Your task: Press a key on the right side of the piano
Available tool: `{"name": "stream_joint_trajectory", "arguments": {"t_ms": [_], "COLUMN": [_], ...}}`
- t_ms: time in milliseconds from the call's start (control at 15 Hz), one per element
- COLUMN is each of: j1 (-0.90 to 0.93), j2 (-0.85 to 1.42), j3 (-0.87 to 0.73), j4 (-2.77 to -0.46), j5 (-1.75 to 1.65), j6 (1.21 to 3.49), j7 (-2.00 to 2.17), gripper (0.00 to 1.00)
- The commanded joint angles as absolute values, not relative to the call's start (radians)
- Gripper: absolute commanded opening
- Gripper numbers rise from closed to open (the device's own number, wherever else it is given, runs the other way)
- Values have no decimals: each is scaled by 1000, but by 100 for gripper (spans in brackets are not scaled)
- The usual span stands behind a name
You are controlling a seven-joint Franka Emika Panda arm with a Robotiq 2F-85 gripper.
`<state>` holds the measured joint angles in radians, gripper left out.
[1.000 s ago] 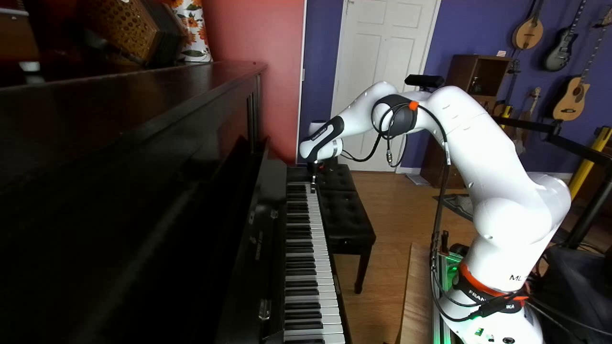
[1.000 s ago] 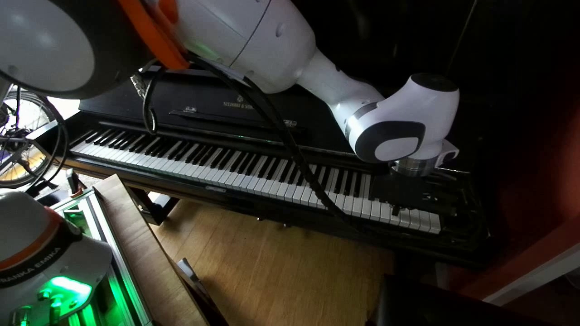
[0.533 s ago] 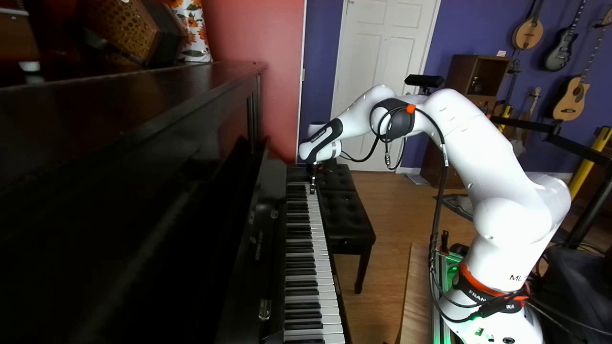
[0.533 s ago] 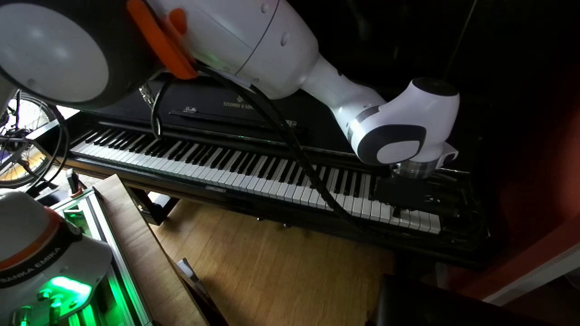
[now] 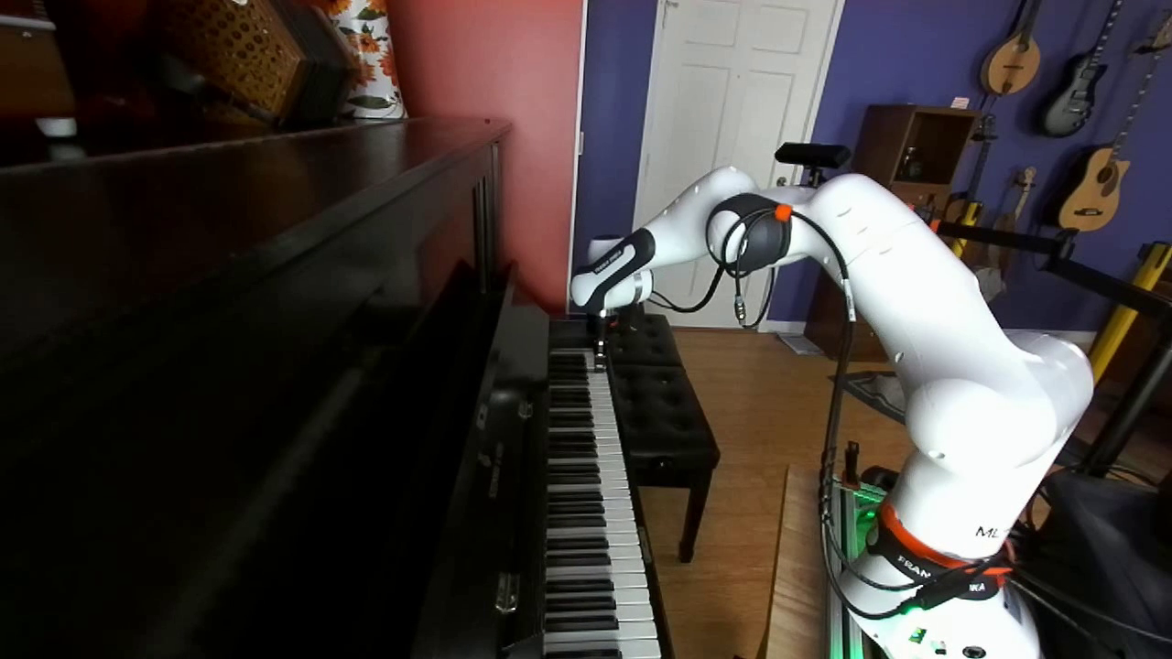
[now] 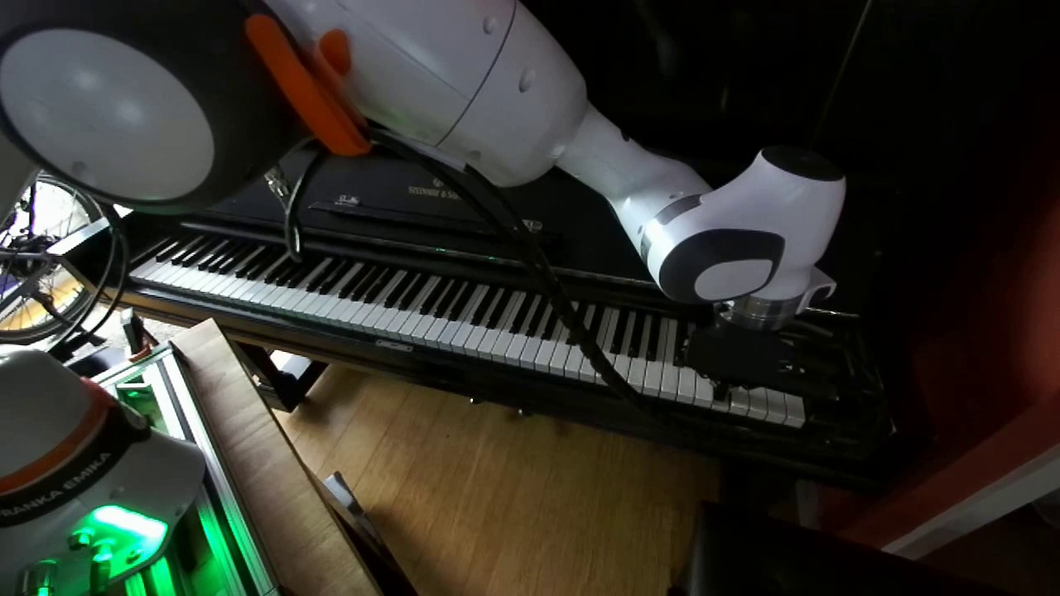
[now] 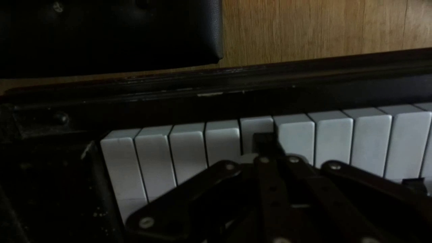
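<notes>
We list: 1 piano (image 5: 320, 366), 1 bench (image 5: 661, 407) alongside; 1 gripper (image 7: 265, 143), clenched, touching the 5th white key (image 7: 249, 130) from the piano's right end, that key sunk below its neighbours.

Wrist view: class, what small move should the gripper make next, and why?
Probably a short lift straight up: the gripper, jaws closed, appears to rest on the fifth white key from the left, whose front edge looks sunk below the neighbouring keys. The press seems made, so easing off should let that key rise.
</notes>
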<state>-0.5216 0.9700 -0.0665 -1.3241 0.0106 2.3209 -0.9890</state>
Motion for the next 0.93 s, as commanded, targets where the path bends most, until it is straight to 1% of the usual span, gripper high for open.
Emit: {"name": "stream_joint_trajectory", "arguments": {"t_ms": [0, 333, 867], "j1": [-539, -533, -518], "j2": [1014, 993, 874], "j3": [-58, -67, -84], "j4": [-1271, -1289, -1418], "j5": [14, 12, 10], "j6": [2282, 2281, 2356], "j7": [-1013, -996, -980], "gripper": [0, 0, 0]}}
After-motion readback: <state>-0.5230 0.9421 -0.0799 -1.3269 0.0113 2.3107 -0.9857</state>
